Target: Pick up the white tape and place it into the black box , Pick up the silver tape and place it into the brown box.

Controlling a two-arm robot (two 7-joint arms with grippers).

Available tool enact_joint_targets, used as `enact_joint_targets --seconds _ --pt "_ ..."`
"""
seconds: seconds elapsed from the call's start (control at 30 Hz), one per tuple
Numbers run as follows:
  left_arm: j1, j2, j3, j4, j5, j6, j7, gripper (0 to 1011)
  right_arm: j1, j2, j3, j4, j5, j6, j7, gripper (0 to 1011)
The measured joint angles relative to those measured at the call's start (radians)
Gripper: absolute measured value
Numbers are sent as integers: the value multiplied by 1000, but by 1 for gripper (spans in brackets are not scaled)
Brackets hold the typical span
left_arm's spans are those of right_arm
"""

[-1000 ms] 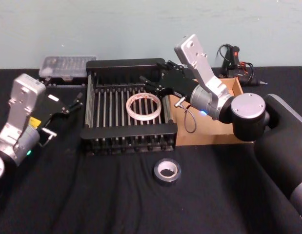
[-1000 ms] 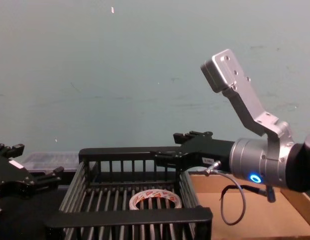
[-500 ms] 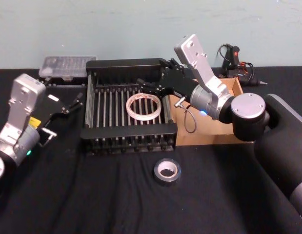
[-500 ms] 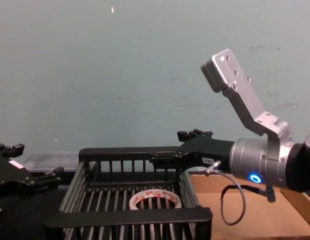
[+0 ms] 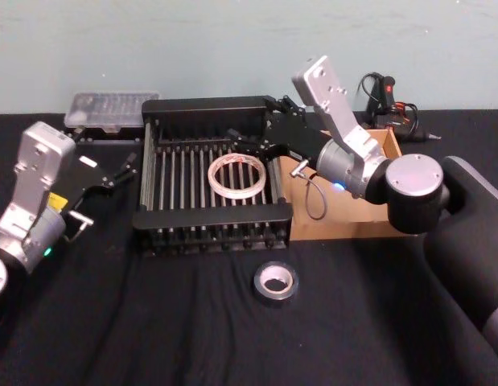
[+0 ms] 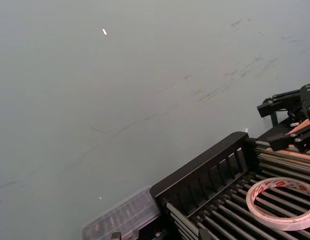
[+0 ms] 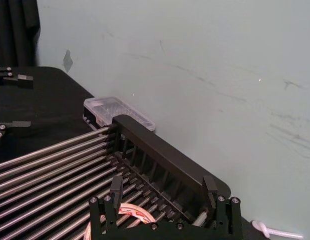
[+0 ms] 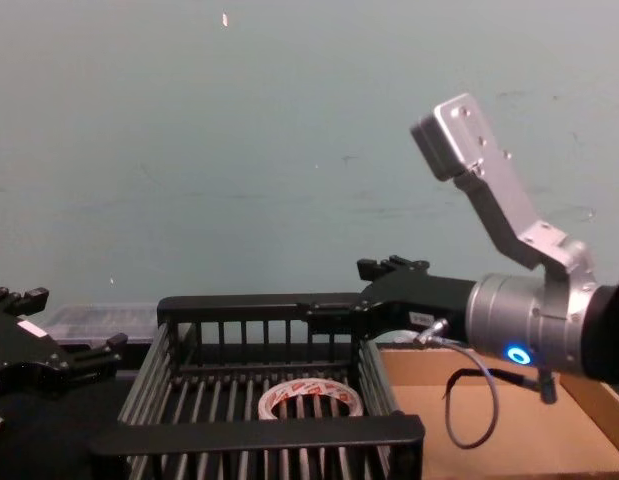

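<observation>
The white tape (image 5: 238, 176) lay flat on the slatted floor of the black box (image 5: 210, 215), towards the box's right side, its red print seen along the rim. In the chest view the same roll (image 8: 310, 400) was seen over the top of the box's front rail, resting on the bars. The silver tape (image 5: 275, 281) lay flat on the dark cloth in front of the black box, near its front right corner and apart from it. The brown box (image 5: 376, 220) stood just to the right of the black box, their walls side by side.

The right gripper (image 5: 250, 143) was held above the black box's right rear part, over the far edge of the white tape and clear of it — its fingers (image 7: 116, 187) were parted wide and nothing was held between them. The left gripper (image 5: 128, 161) was parked to the left of the black box, just outside its left wall; its fingers were spread and empty.

Behind the black box, at its left rear corner, a clear plastic case (image 5: 110, 108) was set. Beyond the brown box, some dark tools (image 5: 387, 97) with cables were seen.
</observation>
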Motion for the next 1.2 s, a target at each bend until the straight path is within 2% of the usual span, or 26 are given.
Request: enact_joint_targets --seconds 0.13,0.3,0.37,0.63,0.67,0.77,0.8,1.0,1.03,1.1,1.2 --pt "0 0 0 0 0 0 0 1001 -19 17 11 -42 13 7 8 1002" --pt "0 0 0 0 0 0 0 1001 -73 63 35 -149 48 35 22 1002" --pt "0 0 0 0 0 0 0 1001 -82 71 39 -166 54 40 23 1002" --pt "0 0 0 0 0 0 0 1001 -224 169 92 -369 121 96 16 1002" --pt "0 0 0 0 0 0 0 1001 -224 169 92 -369 121 96 16 1002" --pt "0 0 0 0 0 0 0 1001 -293 210 117 -450 150 115 4 1002" --pt "0 0 0 0 0 0 0 1001 -293 210 117 -450 150 115 4 1002" --pt "0 0 0 0 0 0 0 1001 -409 275 153 -578 196 138 -8 1002" --pt "0 0 0 0 0 0 0 1001 -409 275 153 -578 196 138 -8 1002" --pt "0 0 0 0 0 0 0 1001 -452 297 163 -619 212 152 -12 1002" --pt "0 0 0 0 0 0 0 1001 -487 316 167 -646 225 170 -17 1002"
